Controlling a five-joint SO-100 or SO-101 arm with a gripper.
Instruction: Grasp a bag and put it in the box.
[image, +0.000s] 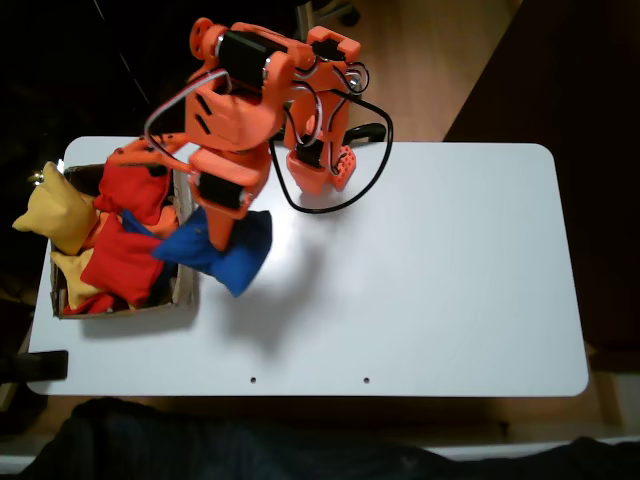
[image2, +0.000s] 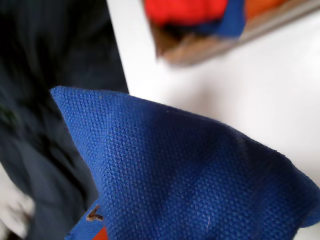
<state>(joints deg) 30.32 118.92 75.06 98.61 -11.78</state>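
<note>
A bright blue bag (image: 228, 252) hangs above the white table, just right of the box, with my orange gripper (image: 218, 238) shut on its middle. In the wrist view the blue bag (image2: 190, 175) fills the lower frame, close to the lens, and a sliver of orange finger shows at the bottom edge. The brown cardboard box (image: 183, 285) sits at the table's left edge in the fixed view; its corner (image2: 200, 47) appears at the top of the wrist view.
The box holds several red bags (image: 122, 262) and yellow bags (image: 55, 215), piled above its rim, with one more blue bag (image2: 232, 22) among them. The arm's base (image: 322, 165) stands at the table's back. The white table (image: 430, 280) stretches right.
</note>
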